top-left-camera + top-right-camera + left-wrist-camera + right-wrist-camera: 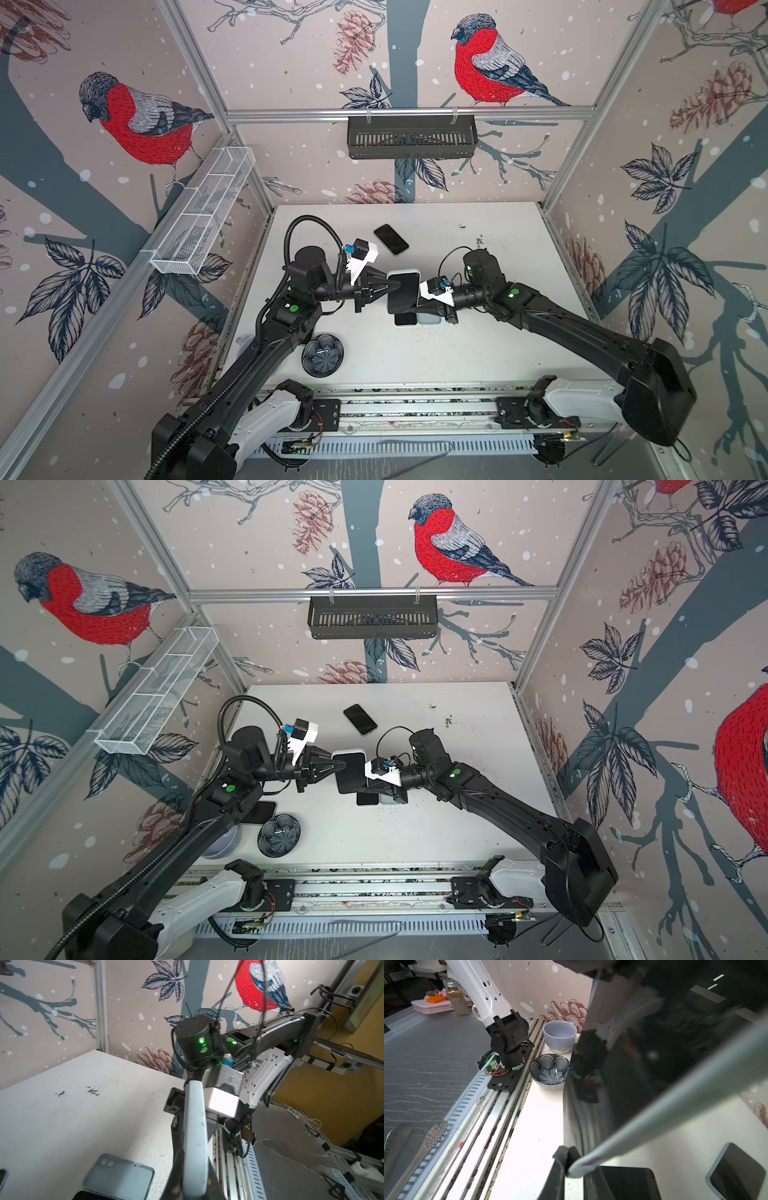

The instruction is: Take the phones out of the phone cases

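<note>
Left gripper (394,286) pinches the phone case (405,273) at 9 o'clock, and right gripper (419,301) clamps its 3 o'clock rim. Peeling slowly should free the phone (402,293) without dropping it.

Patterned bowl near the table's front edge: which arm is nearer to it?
Left. The left arm passes close beside the bowl; the right arm comes in from the opposite side, well apart from it.

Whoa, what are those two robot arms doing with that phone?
Both arms hold one cased phone up above the table. The left gripper pinches one side, and the right gripper pinches the other side. The phone is not out of its pale blue case yet. An empty case lies on the table underneath.
</note>
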Robot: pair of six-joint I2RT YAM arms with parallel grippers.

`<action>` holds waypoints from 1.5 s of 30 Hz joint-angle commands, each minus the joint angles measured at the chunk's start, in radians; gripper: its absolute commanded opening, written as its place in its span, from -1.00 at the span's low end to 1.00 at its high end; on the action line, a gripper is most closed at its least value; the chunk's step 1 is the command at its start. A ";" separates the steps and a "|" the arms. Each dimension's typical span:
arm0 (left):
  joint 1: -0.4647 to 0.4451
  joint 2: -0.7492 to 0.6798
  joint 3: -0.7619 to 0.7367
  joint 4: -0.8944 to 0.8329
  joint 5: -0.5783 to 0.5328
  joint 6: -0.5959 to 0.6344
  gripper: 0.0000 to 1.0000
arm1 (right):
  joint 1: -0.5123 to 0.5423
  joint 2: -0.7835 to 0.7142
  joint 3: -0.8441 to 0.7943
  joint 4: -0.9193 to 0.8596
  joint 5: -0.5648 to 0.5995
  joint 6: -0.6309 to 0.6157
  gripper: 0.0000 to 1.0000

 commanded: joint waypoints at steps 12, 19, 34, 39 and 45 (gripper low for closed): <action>0.003 0.081 0.037 0.206 0.054 -0.209 -1.00 | 0.114 0.110 0.077 -0.049 0.315 -0.245 -0.96; 0.002 0.102 0.018 0.339 0.070 -0.327 -1.00 | 0.123 -0.001 -0.102 0.406 0.595 -0.109 -0.80; 0.020 0.035 -0.153 0.812 -0.254 -0.901 -1.00 | 0.066 -0.340 -0.404 0.714 0.820 0.612 0.43; 0.021 0.050 -0.249 0.972 -0.427 -1.181 -1.00 | 0.016 -0.436 -0.387 0.575 0.790 0.984 0.45; 0.009 0.086 -0.291 1.064 -0.504 -1.333 -1.00 | 0.021 -0.451 -0.438 0.661 0.595 1.188 0.44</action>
